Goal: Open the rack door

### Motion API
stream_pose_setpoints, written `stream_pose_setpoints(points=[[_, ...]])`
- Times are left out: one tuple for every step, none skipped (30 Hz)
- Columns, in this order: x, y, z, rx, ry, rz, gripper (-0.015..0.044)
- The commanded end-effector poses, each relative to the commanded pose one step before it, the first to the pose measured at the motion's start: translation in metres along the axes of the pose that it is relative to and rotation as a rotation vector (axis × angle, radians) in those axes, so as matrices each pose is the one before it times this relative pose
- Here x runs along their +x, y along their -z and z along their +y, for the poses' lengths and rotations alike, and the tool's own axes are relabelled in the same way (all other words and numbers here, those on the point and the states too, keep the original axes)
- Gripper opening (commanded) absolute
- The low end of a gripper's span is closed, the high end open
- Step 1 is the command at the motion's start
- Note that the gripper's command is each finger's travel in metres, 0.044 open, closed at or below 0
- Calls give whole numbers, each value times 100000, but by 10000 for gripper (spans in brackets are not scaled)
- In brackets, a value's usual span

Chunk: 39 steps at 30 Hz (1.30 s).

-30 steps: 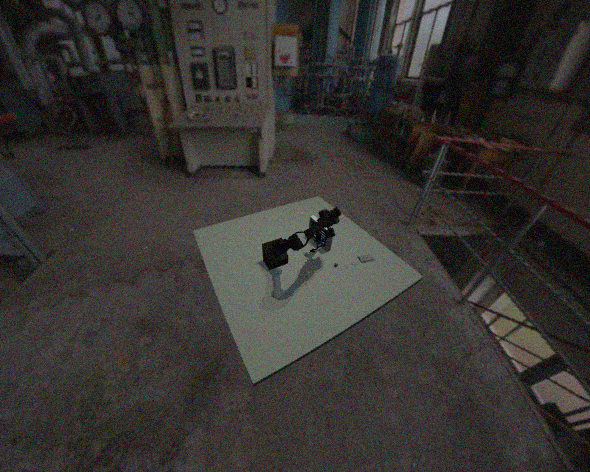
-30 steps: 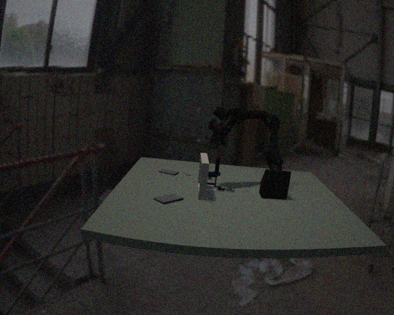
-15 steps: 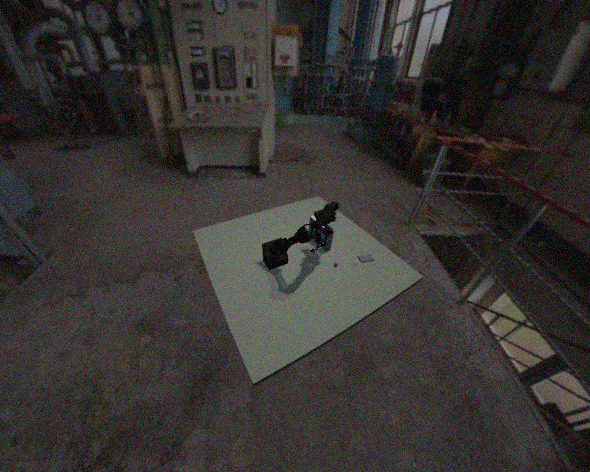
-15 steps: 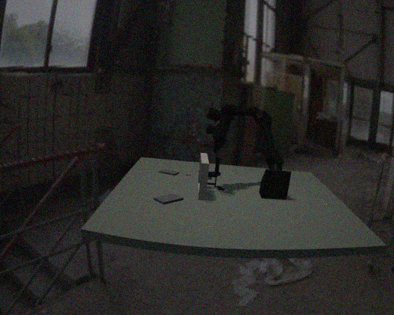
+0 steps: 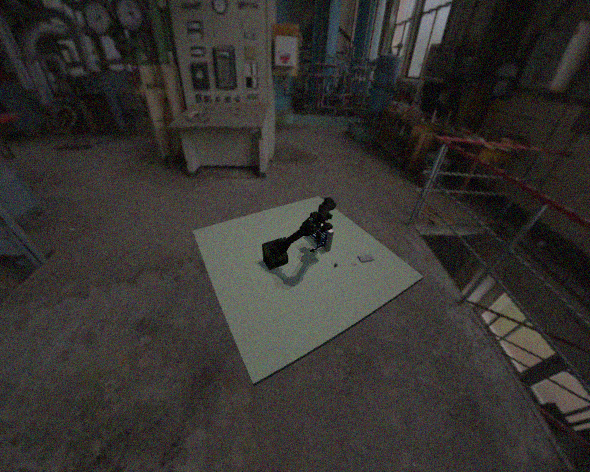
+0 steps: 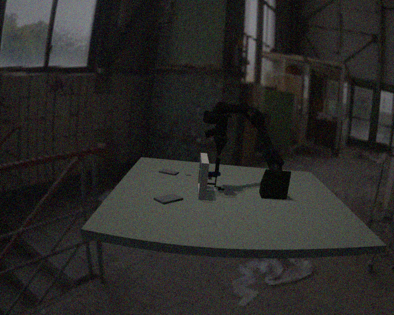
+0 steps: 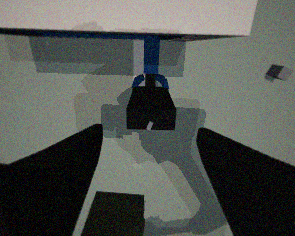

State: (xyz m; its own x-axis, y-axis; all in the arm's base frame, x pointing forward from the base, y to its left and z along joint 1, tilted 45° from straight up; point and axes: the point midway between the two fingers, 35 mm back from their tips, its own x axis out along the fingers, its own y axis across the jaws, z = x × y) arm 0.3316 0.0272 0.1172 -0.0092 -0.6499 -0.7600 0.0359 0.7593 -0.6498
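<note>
The rack frame [image 6: 203, 179] [image 7: 125, 16] stands upright on the table, pale on top. The door looks closed against it, mostly hidden; only a thin blue edge shows under the frame's top in the wrist view. The black upright handle [image 6: 218, 165] [image 7: 151, 111] stands off the door on a blue bracket [image 7: 151, 54]. My gripper [image 6: 219, 147] [image 7: 150, 132] is open and points down above the handle. In the wrist view the handle's top lies between the two fingers, with a gap on each side. I see no contact. How far the handle is turned is unclear.
The arm's black base [image 5: 275, 253] [image 6: 275, 184] [image 7: 115, 215] stands on the table [image 5: 265, 329] [image 6: 258, 227]. One flat slab [image 5: 365, 258] [image 6: 168, 171] and another slab [image 6: 168, 198] lie beyond the frame. A small dark piece [image 5: 335, 264] [image 7: 275, 71] lies to the side.
</note>
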Motion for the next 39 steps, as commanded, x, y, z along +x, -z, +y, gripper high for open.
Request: stream_pose_setpoints(points=[[-152, 34, 177, -3865, 6014, 2731, 292], [0, 0, 0, 0, 0, 0, 292], [0, 0, 0, 0, 0, 0, 292], [0, 0, 0, 0, 0, 0, 292], [27, -3, 1, 0, -2, -1, 292], [81, -10, 3, 0, -7, -4, 292], [135, -17, 4, 0, -11, -6, 292], [163, -19, 5, 0, -12, -7, 292], [163, -18, 4, 0, -11, -7, 292], [163, -17, 4, 0, -10, -6, 292], [163, -16, 4, 0, -9, -6, 292], [163, -15, 3, 0, -8, -6, 292], [163, -14, 3, 1, -7, -6, 292], [163, -13, 3, 1, -7, -6, 292], [163, -12, 2, 1, -6, -6, 292], [163, -11, 2, 1, -5, -5, 292], [163, -10, 1, 1, -4, -5, 292], [163, -10, 1, 1, -3, -5, 292], [163, -9, 1, 1, -2, -5, 292], [163, -8, 1, 2, -1, -5, 292], [163, -7, 0, 2, 0, -4, 292], [163, -6, 0, 2, 1, -4, 292], [163, -5, 0, 2, 2, -4, 292], [163, -4, -1, 2, 2, -4, 292], [163, -3, -1, 2, 3, -3, 292], [163, -2, -1, 2, 4, -3, 292], [163, -1, -2, 3, 5, -3, 292], [163, 0, -2, 3, 6, -3, 292], [163, 1, -2, 3, 7, -2, 292], [163, 2, -2, 3, 8, -2, 292], [163, 3, -3, 3, 9, -2, 292], [163, 4, -3, 3, 10, -1, 292], [163, 5, -3, 3, 10, -1, 292], [162, 6, -4, 3, 11, -1, 292], [162, 7, -4, 3, 12, 0, 292], [162, 8, -4, 4, 13, 0, 292], [162, 9, -4, 4, 14, 0, 292], [162, 10, -5, 4, 15, 0, 292], [162, 11, -5, 4, 16, 1, 292]])
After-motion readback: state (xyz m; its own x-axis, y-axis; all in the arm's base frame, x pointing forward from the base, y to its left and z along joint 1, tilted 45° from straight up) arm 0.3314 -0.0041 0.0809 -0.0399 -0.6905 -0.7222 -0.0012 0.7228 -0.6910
